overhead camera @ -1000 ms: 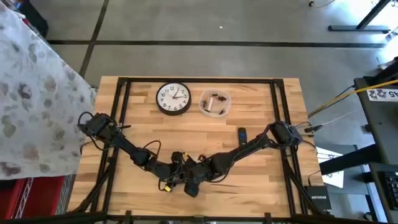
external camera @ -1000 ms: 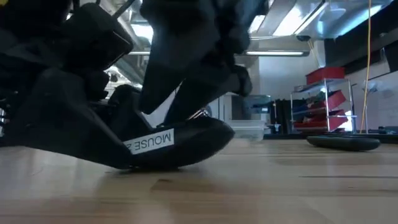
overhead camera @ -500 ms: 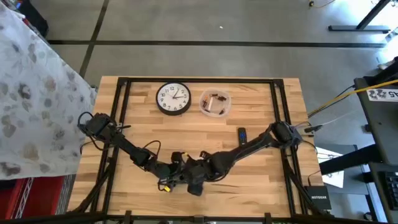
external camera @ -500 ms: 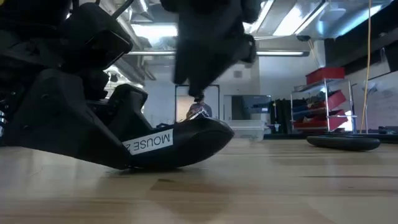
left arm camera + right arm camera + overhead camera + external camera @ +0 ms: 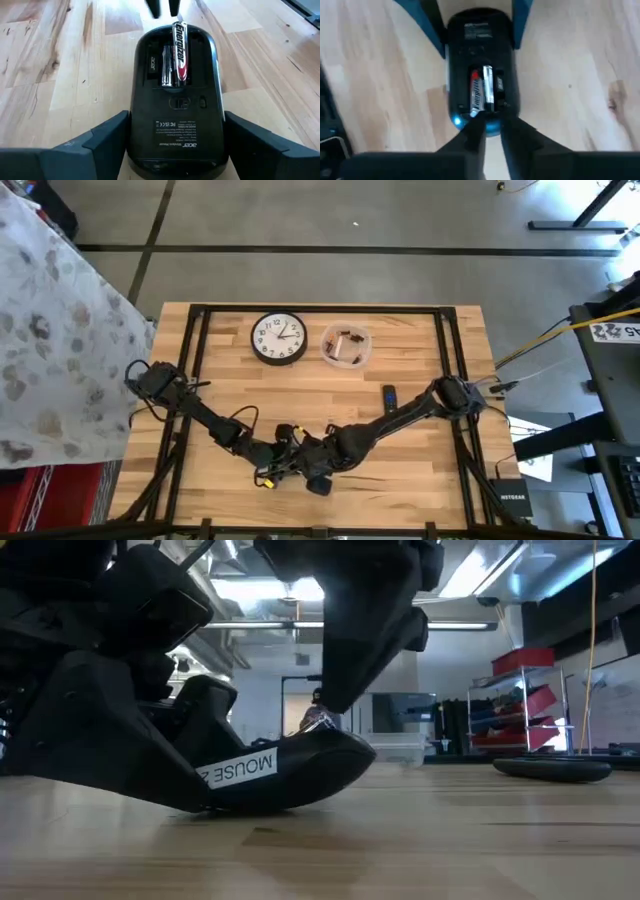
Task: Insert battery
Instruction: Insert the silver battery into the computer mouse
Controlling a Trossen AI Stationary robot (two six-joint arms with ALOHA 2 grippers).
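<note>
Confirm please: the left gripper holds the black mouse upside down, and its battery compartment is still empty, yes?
Not empty. In the left wrist view the battery already lies in the open compartment of the mouse, which the left gripper holds upside down. The right gripper hovers at its end.

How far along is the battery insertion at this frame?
Done: the mouse lies belly up between the left tool fingers, and one battery sits in the bay. In hand: a second battery lies tilted, one end raised, with the right tool at that end. Left: pressing it flat.
</note>
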